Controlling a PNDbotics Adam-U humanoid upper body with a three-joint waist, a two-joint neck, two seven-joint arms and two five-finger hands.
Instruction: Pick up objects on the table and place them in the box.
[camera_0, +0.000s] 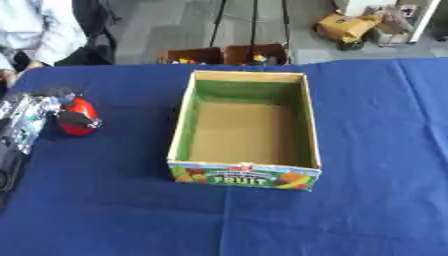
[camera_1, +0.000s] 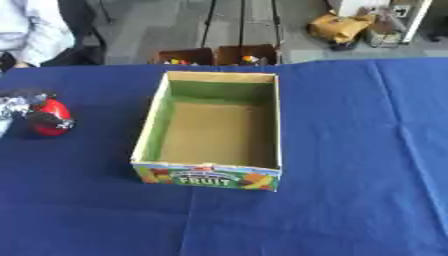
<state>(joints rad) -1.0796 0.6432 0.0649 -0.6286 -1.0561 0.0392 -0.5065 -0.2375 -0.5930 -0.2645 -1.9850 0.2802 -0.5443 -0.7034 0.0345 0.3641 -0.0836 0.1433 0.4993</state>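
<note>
Left eye view shows my left hand at the left edge of the surface, its dark fingers curled round a red object. I read that as the hand clamped on the object, with one dark finger lying across its front. I cannot make out what the object is beyond a rounded red shape. It shows against the blue cloth, well to the left of the box, and I cannot tell whether it rests on the cloth or is lifted off it.

I see the box standing open near the middle of the surface, its long side running away from me. Its inner walls are green, its floor is plain brown card, and nothing lies inside it. Its near end carries a colourful printed panel with the word FRUIT on it.

My right hand shows in neither view.

Beyond the far edge of the surface I see two brown cartons on the floor, with small coloured things in them that I cannot identify.
</note>
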